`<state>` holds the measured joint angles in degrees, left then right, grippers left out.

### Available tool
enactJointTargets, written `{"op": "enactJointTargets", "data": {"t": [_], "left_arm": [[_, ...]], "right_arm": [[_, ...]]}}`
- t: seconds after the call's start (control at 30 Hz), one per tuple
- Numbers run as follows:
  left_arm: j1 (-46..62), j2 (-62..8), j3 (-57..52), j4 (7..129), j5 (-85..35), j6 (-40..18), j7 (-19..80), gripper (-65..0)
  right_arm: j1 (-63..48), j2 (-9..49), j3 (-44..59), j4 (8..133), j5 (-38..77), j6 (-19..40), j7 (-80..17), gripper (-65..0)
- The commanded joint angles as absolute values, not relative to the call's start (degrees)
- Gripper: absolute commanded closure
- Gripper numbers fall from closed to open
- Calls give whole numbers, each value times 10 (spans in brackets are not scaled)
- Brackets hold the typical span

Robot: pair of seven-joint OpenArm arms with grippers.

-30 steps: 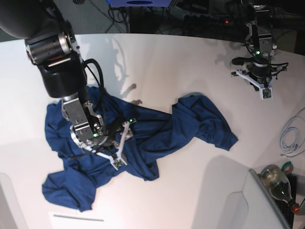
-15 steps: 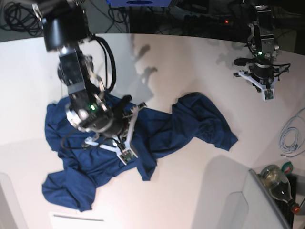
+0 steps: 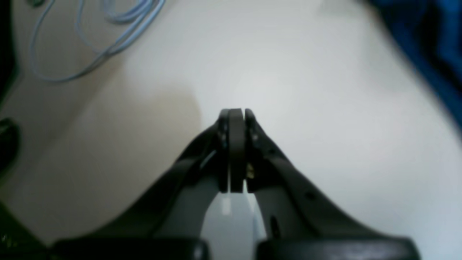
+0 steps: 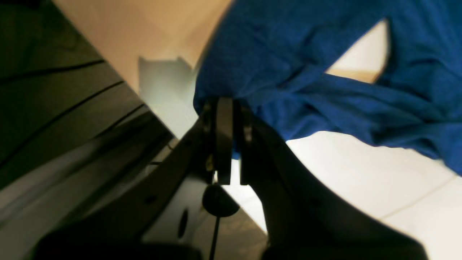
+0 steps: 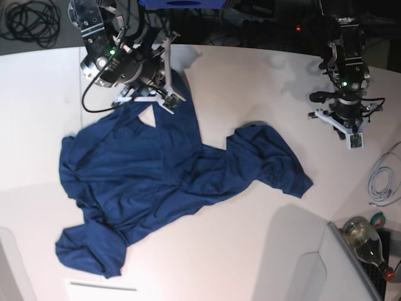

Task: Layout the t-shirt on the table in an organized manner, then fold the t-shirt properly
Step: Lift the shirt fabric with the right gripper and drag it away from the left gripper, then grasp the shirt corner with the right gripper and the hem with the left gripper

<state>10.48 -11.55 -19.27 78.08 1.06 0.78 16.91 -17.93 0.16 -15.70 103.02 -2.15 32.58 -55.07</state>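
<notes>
Base view shows the laying-out step; the right pincer (image 5: 164,100) is clamped on an edge of the t-shirt (image 5: 156,175), lifting it at the counter's (image 5: 250,81) far side; the left pincer (image 5: 352,139) hangs closed and empty, apart; next, spread the crumpled cloth flat; no containers are involved.

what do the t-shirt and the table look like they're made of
The t-shirt: soft, matte navy cloth, probably a cotton-type knit. It wrinkles, bunches and drapes from the right pincer.
The table: a hard, smooth white top, maybe laminate or painted board. It shows soft glare and crisp shadows.
</notes>
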Motion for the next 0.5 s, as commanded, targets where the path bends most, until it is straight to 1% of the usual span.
{"op": "enactJointTargets", "data": {"t": [0.0,0.03,0.07,0.1,0.17,0.23,0.27,0.3,0.37,0.4,0.43,0.47], "left_arm": [[94,-116,-194,792,12,11,157,0],[90,-111,-193,792,12,10,160,0],[87,-102,-192,792,12,10,172,0],[81,-95,-185,793,12,10,182,0],[80,-83,-159,803,12,10,198,0],[80,-73,-130,815,12,10,199,0],[80,-66,-121,821,12,10,199,0],[80,-57,-117,828,12,10,200,0],[80,-35,-118,842,10,10,201,0],[81,-28,-118,848,-3,10,201,0],[90,-27,-118,851,-25,10,201,0],[102,-28,-118,854,-58,10,199,0]], "right_arm": [[-175,-2,-159,1045,-15,326,-540,-26],[-175,0,-158,1055,-15,326,-541,-60],[-175,8,-155,1068,-15,326,-541,-120],[-175,15,-152,1082,-15,326,-541,-183],[-175,22,-140,1113,-15,326,-541,-344],[-175,20,-100,1136,-15,326,-537,-465],[-171,18,-63,1140,-15,325,-536,-483],[-158,15,-25,1139,-13,324,-536,-474],[-131,-14,75,1119,-12,314,-535,-423],[-112,-36,138,1106,-12,302,-531,-404],[-95,-55,189,1096,-12,295,-520,-395],[-76,-69,239,1080,-12,291,-508,-399]]}}
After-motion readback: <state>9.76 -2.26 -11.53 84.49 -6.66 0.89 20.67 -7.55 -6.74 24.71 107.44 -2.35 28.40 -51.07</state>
